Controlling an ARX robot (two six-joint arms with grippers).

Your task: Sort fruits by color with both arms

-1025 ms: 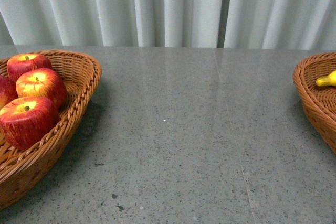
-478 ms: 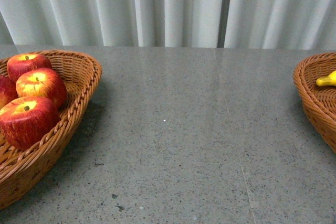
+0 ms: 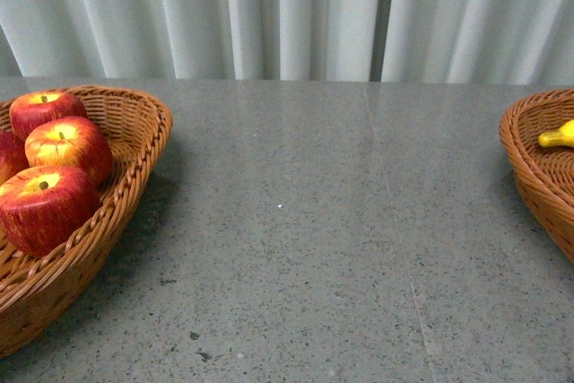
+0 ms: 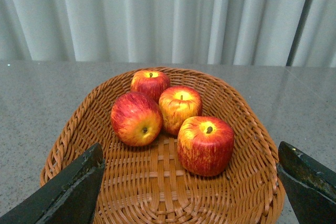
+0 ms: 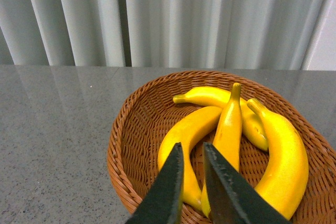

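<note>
Hovering over the grey surface (image 3: 296, 248), the left gripper (image 4: 191, 192) has its jaws spread wide and empty above the left wicker basket (image 4: 105, 103); four glossy red apples (image 4: 205, 145) streaked yellow sit between and beyond them, stems up. The right gripper (image 5: 192, 192) hangs over the right wicker basket (image 5: 131, 129), jaws nearly closed, holding nothing. Four bright yellow bananas (image 5: 278, 150) lie just beyond its tips, long axes running away from them.

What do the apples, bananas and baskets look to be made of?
Apples: likely plastic or foam, glossy, painted-looking streaks.
Bananas: probably moulded plastic, smooth, uniform yellow, no blemishes.
Apple basket and banana basket: woven brown wicker or rattan, visible strands.
</note>
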